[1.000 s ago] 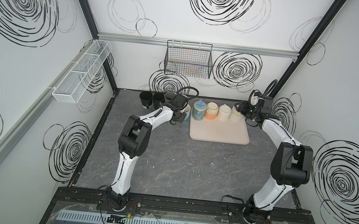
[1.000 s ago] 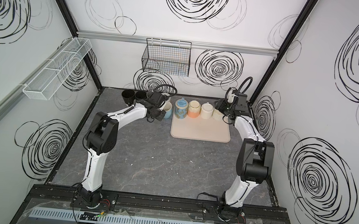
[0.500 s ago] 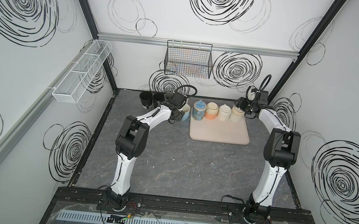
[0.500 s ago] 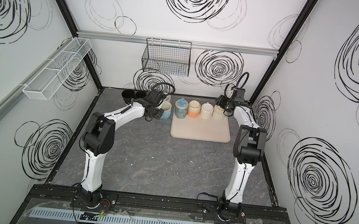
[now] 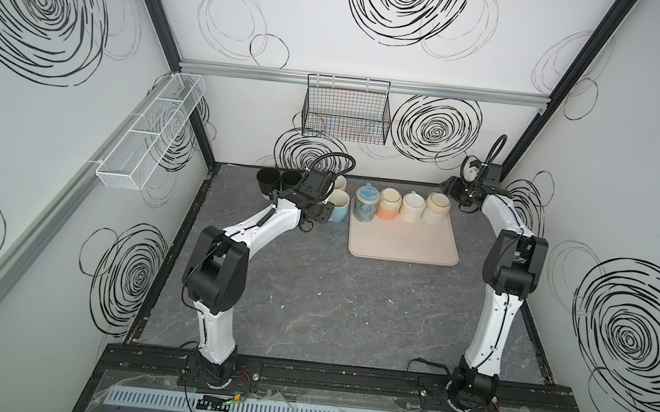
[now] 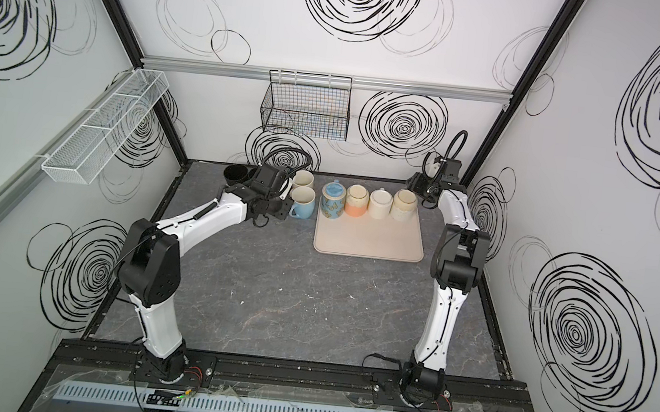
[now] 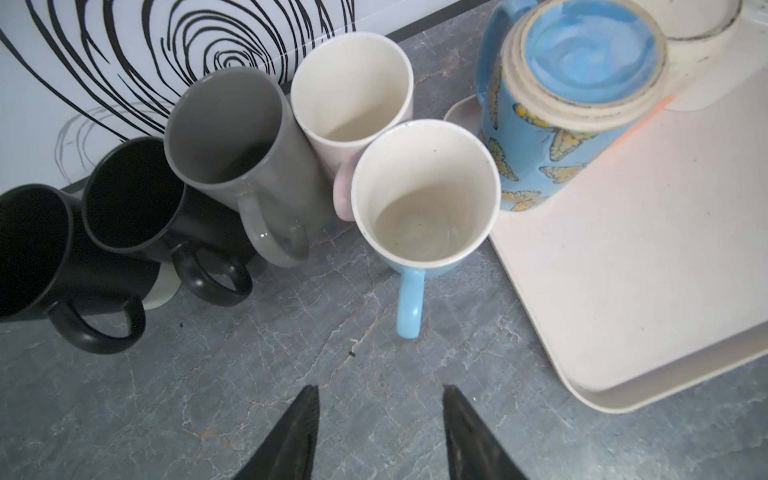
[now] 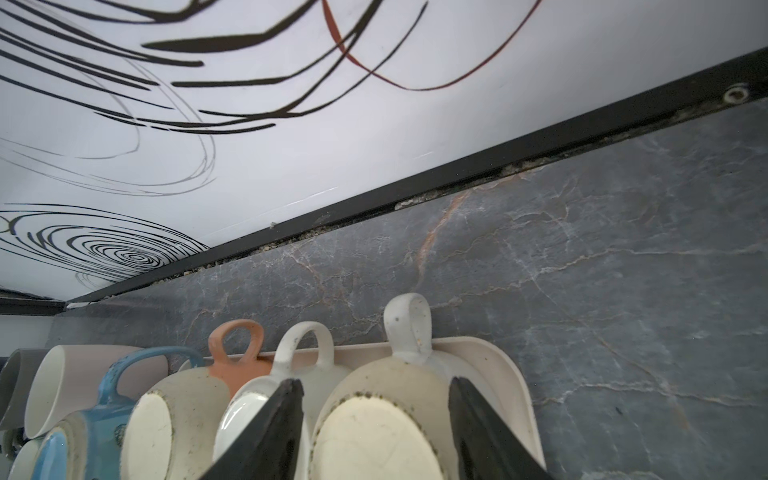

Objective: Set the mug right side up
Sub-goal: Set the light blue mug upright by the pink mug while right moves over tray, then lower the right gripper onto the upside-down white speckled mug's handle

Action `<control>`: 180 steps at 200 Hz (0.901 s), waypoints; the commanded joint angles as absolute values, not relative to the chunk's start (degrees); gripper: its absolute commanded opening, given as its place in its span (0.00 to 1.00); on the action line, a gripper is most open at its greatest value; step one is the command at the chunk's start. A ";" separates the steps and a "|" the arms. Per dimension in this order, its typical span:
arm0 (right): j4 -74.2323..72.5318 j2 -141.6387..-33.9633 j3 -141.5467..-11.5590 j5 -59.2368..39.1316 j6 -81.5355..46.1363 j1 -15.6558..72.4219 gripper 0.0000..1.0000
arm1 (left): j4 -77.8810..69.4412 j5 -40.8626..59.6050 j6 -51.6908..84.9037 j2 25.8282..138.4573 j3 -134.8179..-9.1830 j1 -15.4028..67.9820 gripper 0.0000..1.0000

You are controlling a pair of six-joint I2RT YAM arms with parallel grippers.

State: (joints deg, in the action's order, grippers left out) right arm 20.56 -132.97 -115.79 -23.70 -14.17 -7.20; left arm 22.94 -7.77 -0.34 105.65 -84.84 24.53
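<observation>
Let go within the last second: left gripper (image 7: 380, 390), clamped tight a second ago, now with jaws parted, nothing between them, clear of the light-blue mug (image 7: 426, 195). Over the same second, right arm's elbow folded in toward the back; right gripper (image 8: 374, 381) shifted and lower.

Light-blue mug: right side up on the grey table (image 7: 208, 374), empty. Just ahead of the left fingertips but apart from them, with its handle pointing back at the gap between the jaws. Close against its far side, a pale pink mug (image 7: 353, 87); next along, a grey mug (image 7: 232, 137) and two black mugs (image 7: 129, 195), all mouth up, packed along the back wall. On the opposite side, barely any gap to the rim of the beige tray (image 7: 644, 270), with an upside-down butterfly mug (image 7: 540, 158) at the tray's corner. Bare table under and behind the left gripper, wide open to the front edge in both top views.

Speckled cream mug (image 8: 374, 432): upside down, last of four in the tray's row, beneath the right gripper. Jaws spread wide, one on each side of the upturned base; contact and height over it not clear. Handle pointing away from the gripper, across the tray's back rim toward the black rail (image 8: 415, 178) under the wall. To one side, white mug (image 8: 305, 345) and orange mug (image 8: 237, 345), also upside down and tight together. To the other, only the tray's rounded corner and a bare strip of table.
</observation>
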 commanded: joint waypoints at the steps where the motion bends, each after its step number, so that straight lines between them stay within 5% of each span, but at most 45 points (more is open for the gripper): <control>1: 26.46 -134.21 -118.88 -26.94 -11.56 -6.86 0.59 | 19.63 -6.62 1.55 102.48 -81.93 24.96 0.52; 81: 27.33 -125.69 -105.00 -24.32 -12.56 -6.86 0.47 | 16.68 -5.92 3.88 96.83 -73.74 26.03 0.52; 180: 16.86 -103.94 -72.09 -27.45 -22.09 -2.27 0.49 | 12.97 -5.45 6.44 91.93 -65.38 29.62 0.53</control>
